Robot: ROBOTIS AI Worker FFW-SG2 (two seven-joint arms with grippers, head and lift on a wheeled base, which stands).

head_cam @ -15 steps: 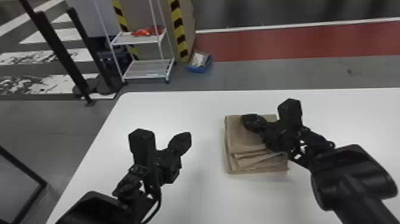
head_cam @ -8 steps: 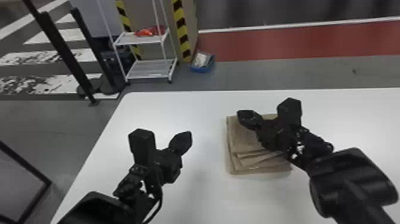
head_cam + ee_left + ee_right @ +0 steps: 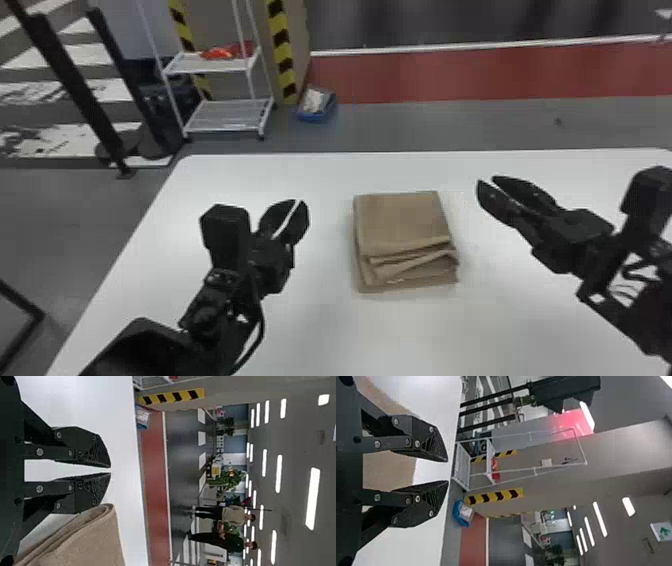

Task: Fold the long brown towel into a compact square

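towel (image 3: pixel 402 220) on white table (image 3: pixel 400 335), (red floor strip (image 3: pixel 480 77) beyond)

Downward head view, low outward wrist views, towel (image 3: pixel 402 220) in all

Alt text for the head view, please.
Brown towel, folded into a rough square with uneven near layers, on a white table. Left gripper at its left and right gripper at its right, both open and clear of it. White shelf rack behind.

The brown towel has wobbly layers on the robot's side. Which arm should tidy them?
Probably right: the right pincer is open beside the towel, and uneven layers bulge at that side's near corner. The left pincer, open more narrowly, is across the towel.
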